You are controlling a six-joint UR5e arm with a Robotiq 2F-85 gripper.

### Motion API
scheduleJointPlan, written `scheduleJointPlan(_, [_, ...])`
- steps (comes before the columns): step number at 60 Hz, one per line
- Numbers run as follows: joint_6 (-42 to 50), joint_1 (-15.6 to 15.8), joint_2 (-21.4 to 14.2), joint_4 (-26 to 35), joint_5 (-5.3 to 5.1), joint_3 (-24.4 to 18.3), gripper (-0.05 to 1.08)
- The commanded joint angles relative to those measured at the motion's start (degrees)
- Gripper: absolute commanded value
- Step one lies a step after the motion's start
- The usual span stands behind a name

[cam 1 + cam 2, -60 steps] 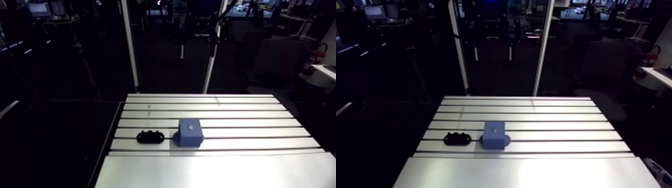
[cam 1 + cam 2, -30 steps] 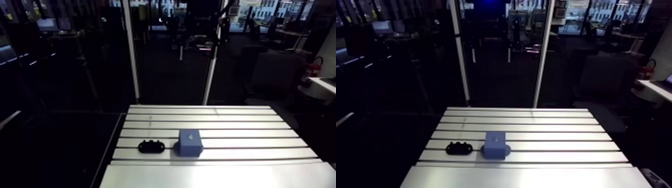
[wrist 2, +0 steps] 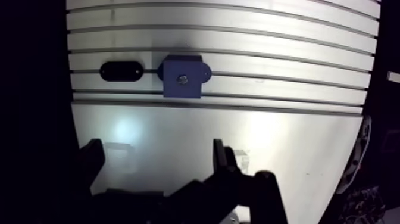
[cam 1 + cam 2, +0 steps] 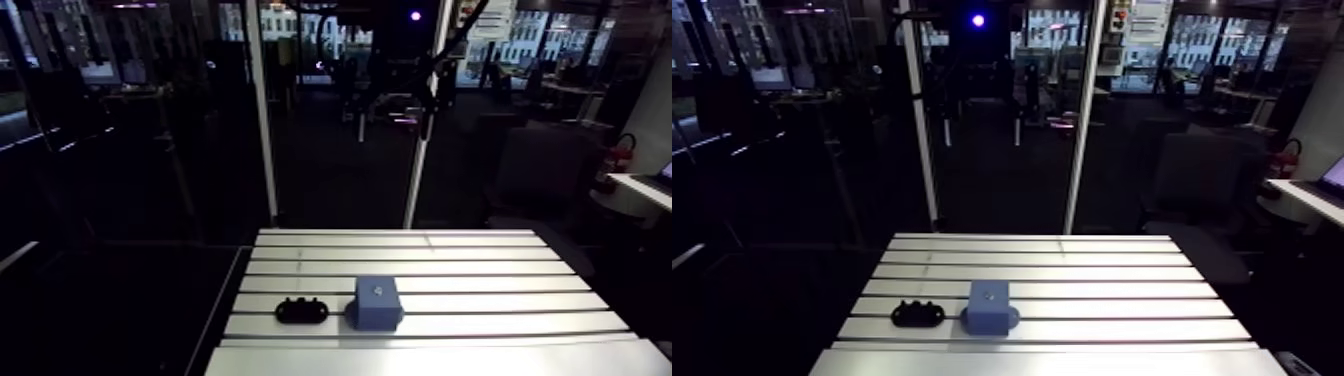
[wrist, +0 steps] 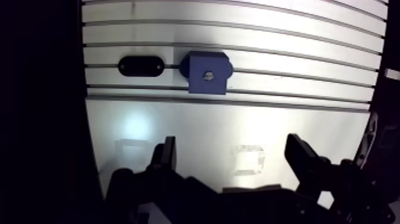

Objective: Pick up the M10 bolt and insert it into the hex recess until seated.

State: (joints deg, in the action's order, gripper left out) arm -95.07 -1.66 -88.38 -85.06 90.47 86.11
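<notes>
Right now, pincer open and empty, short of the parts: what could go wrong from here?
1. No loose bolt shows. The only metal glint sits in the top of the blue block; I cannot tell bolt from recess, so the grasp target may be wrong.
2. The black oval part lies close beside the block; the open pincer could strike it when descending.

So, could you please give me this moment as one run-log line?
claw: open, empty, above smooth plate | blue block: ahead of claw, shiny spot at top centre | black oval part: beside block, apart
</notes>
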Motion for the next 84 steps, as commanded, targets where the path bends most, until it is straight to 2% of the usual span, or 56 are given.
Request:
scheduleJointPlan(1, [0.0, 0.0, -0.2, -0.1, 0.01, 0.1, 0.01])
scheduleJointPlan(26, [0.0, -0.1, 0.4, -1.6, -0.25, -1.2, 0.01])
scheduleJointPlan(35, [0.0, 0.0, 0.6, -1.5, 0.1, -2.7, 0.01])
scheduleJointPlan(84, [0.0, 0.2, 0.9, -1.5, -0.41, -1.8, 0.01])
